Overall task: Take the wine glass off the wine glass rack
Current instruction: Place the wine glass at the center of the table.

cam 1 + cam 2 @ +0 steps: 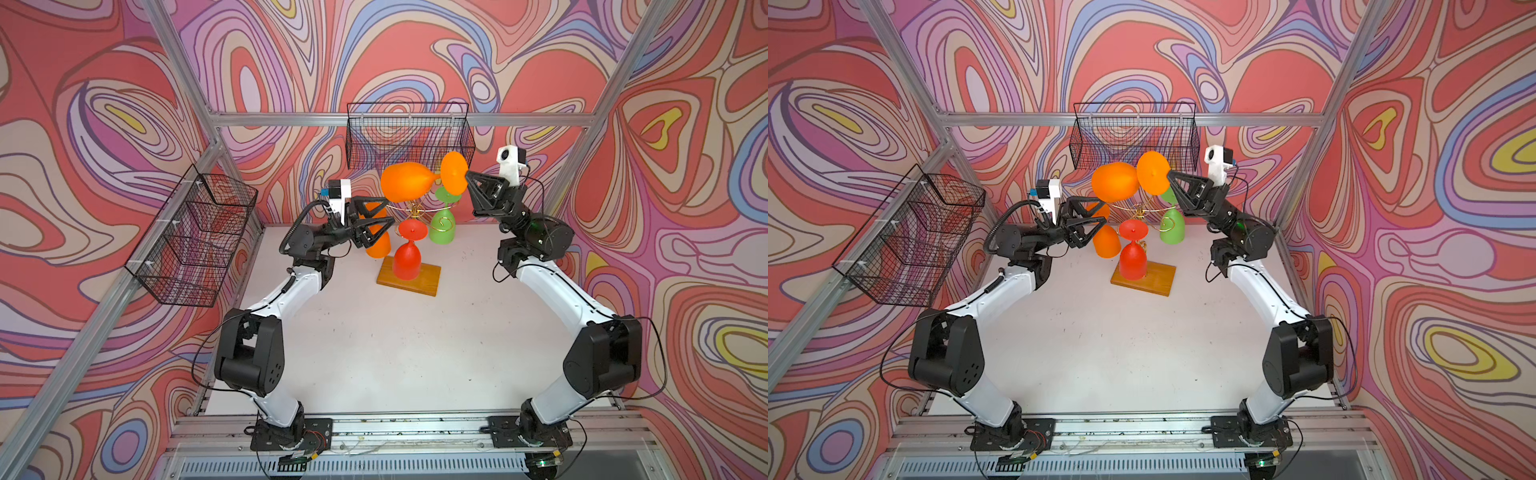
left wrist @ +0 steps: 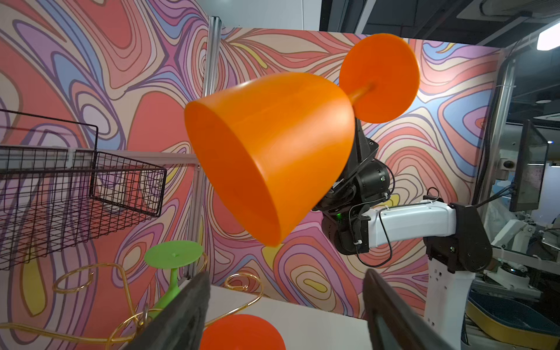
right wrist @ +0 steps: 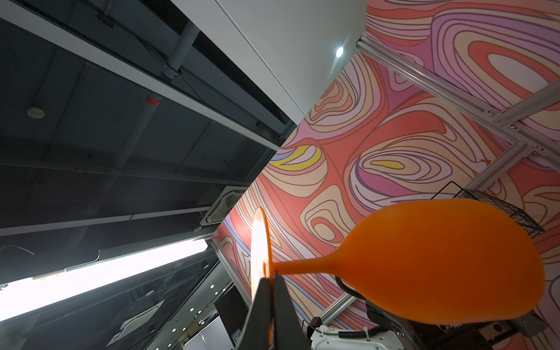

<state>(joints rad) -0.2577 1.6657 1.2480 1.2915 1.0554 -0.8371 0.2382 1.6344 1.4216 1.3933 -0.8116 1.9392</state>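
Wine glass: you hold an opaque, matt orange wine glass point(image 1: 405, 183). It is smooth and plastic-looking, with a rounded bell bowl, a short thin stem and a flat round foot.
Where it is: it hangs in the air over the wine glass rack point(image 1: 417, 212), toward 12 o'clock on the table point(image 1: 395, 353). In the left wrist view it point(image 2: 272, 151) sits clear of the wire arms.
Long axis: in both top views it runs close to level, from 9 o'clock to 3 o'clock. The open mouth faces 9 o'clock, toward your left arm. The foot faces 3 o'clock and stands on edge.
Right gripper: your right gripper point(image 1: 467, 176) is pressed together on the foot. The right wrist view shows its two black fingers point(image 3: 257, 315) pinching the thin disc.
Left gripper: your left gripper point(image 1: 389, 211) stands spread at 9 o'clock of the rack, with nothing gripped between its fingers in the left wrist view. The fingers are black open triangles.
Rack: it is thin shiny gold wire with a twisted stem and arms ending in curled spirals, on a rectangular honey-brown wooden base point(image 1: 428, 282).
Hanging glasses: a red glass point(image 1: 407, 259) at 6 o'clock of the stem, a green glass point(image 1: 441, 230) at 3 o'clock and a second orange glass point(image 1: 379, 247) at 8 o'clock hang mouth down, all with the same matt finish.
Baskets: you see a black wire mesh back basket point(image 1: 409, 137) at 12 o'clock and a side basket point(image 1: 195, 237) at 9 o'clock.
Table: it is white, flat and lightly scuffed.
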